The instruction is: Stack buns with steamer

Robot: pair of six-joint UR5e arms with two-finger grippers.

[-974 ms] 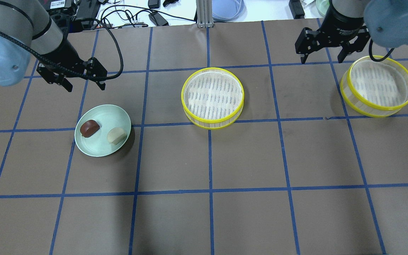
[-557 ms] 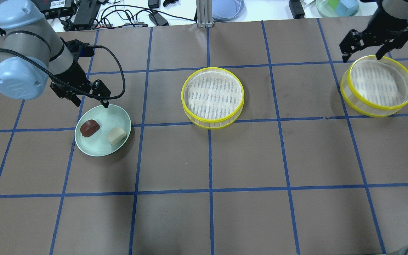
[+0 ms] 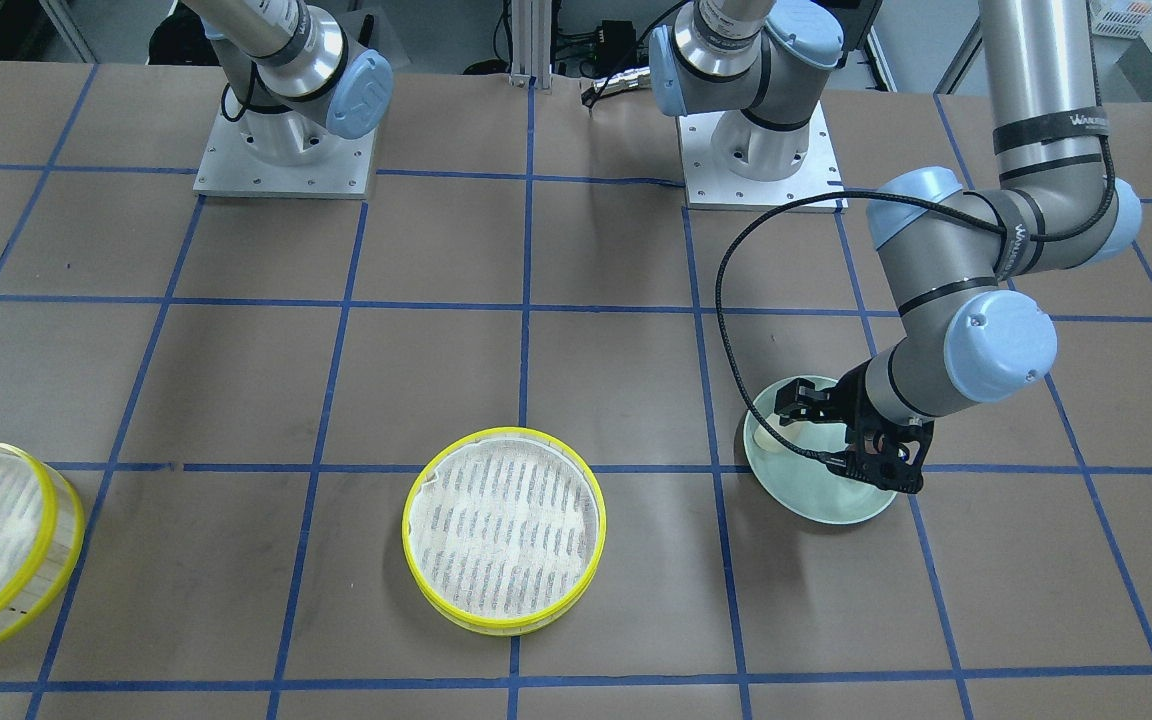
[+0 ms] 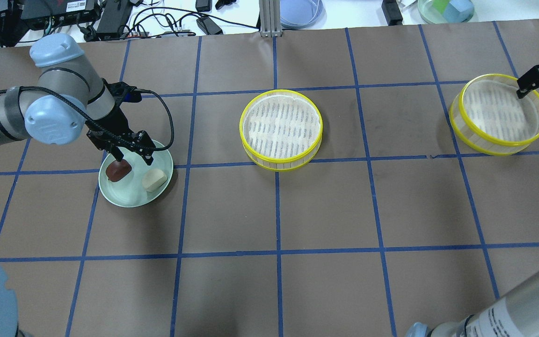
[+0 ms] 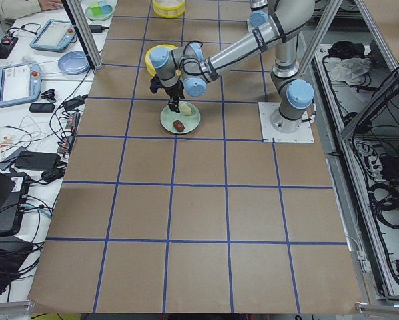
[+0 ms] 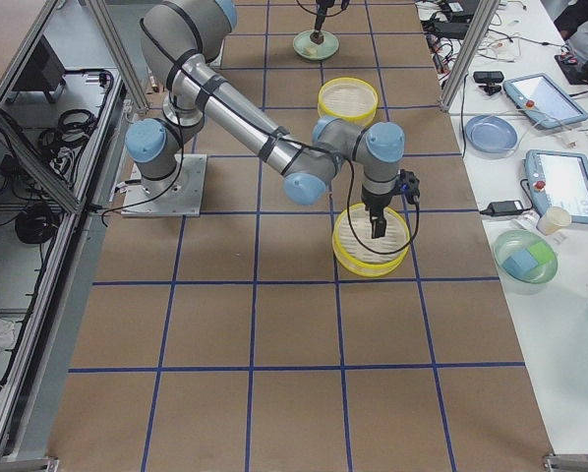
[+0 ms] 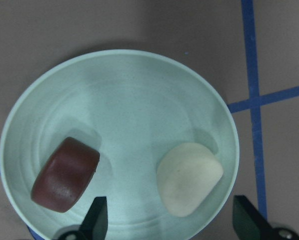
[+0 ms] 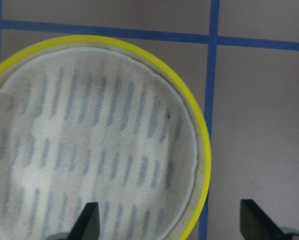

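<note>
– What's the left end effector (image 4: 135,160) doing?

– It's low over the pale green plate (image 4: 129,195) with its fingers spread wide and nothing held between them. Through its wrist camera, one fingertip sits just beside the dark reddish-brown bun (image 4: 118,170). The other is out past the cream-white bun (image 4: 154,179), near the plate's rim. I can't tell whether either finger touches anything.

– So both buns are on the plate?

– Yes, lying side by side with a gap between them. The brown one is on the robot's left of the cream one.

– And the right end effector (image 8: 170,222)?

– It's also wide open and carrying nothing. It hangs over the right-hand steamer (image 4: 501,114) and straddles the yellow rim. One finger is above the mesh floor and the other is outside, over the table (image 4: 325,206). I can't make out any contact there either.

– Is there a second steamer?

– The middle steamer (image 4: 281,128) stands near the table's centre, well apart from the plate and from both arms.

– What about the surface and the room?

– The table is covered in brown paper marked off with a blue tape grid. Beyond its far edge is a white bench with a tangle of black cables (image 4: 166,18), a blue dish (image 4: 300,11) and a green bowl (image 4: 445,9) holding coloured blocks.
</note>
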